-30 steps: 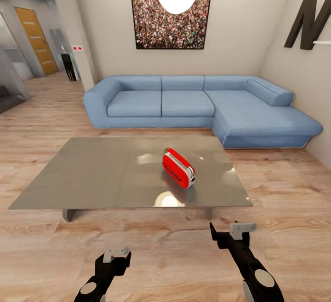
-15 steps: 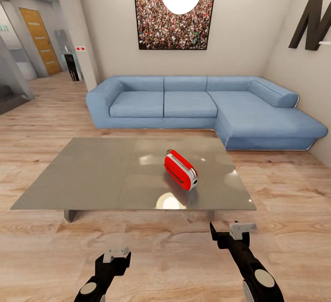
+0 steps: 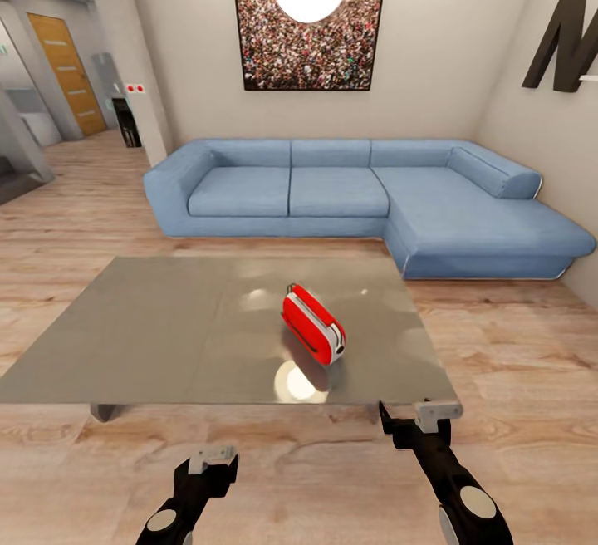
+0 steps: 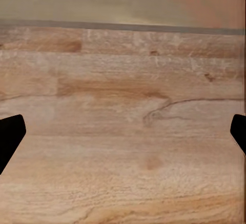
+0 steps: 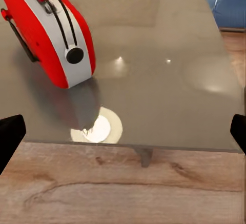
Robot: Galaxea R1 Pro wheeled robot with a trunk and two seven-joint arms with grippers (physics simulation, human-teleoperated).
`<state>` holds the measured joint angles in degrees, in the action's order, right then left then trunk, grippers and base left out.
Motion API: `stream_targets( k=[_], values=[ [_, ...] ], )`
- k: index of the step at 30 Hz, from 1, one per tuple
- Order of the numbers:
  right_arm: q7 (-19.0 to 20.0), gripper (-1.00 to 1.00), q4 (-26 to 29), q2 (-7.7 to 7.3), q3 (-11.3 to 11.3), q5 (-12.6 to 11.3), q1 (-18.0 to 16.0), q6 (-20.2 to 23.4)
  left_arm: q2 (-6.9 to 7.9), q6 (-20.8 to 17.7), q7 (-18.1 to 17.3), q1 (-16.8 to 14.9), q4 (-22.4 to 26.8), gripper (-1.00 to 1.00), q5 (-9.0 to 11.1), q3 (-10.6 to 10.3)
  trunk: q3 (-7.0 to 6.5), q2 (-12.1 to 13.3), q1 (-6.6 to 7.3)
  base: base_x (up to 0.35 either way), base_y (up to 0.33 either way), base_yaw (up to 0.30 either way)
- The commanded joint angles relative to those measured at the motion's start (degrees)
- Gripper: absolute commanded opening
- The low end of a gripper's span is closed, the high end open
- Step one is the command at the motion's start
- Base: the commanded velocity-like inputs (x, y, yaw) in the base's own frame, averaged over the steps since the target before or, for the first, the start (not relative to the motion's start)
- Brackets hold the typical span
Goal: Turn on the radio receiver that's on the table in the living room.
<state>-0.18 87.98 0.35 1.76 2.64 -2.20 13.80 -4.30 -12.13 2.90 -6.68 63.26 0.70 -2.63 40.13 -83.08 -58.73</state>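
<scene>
Beyond the table point(image 3: 124, 337) sits a blue sofa point(image 3: 332, 192), the radio receiver point(image 3: 312, 323) rests mid-table, and both spread-fingered grippers, left gripper point(image 3: 212, 459) and right gripper point(image 3: 419, 419), hang just short of the table's near edge, so the approach seems underway and reaching comes next.

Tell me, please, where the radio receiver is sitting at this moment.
In the head view the radio receiver stands on the grey coffee table, right of its middle and toward the near edge, ahead of the right gripper and before the blue sofa.
</scene>
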Motion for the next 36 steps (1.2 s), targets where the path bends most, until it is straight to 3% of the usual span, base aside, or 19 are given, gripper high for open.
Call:
stream_targets(
  k=[1,14,36],
  values=[
    [0.0,1.0,0.0,0.0,0.0,0.0,0.0,0.0,0.0,0.0,0.0,0.0,0.0,1.0,0.0,0.0,0.0,0.0,0.0,0.25,-0.191,0.0],
    [0.0,1.0,0.0,0.0,0.0,0.0,0.0,0.0,0.02,0.0,0.0,0.0,0.0,1.0,0.0,0.0,0.0,0.0,0.0,0.264,-0.153,0.0],
    [0.0,1.0,0.0,0.0,0.0,0.0,0.0,0.0,0.0,0.0,0.0,0.0,0.1,1.0,0.0,0.0,0.0,0.0,0.0,0.158,-0.036,0.0]
  ],
)
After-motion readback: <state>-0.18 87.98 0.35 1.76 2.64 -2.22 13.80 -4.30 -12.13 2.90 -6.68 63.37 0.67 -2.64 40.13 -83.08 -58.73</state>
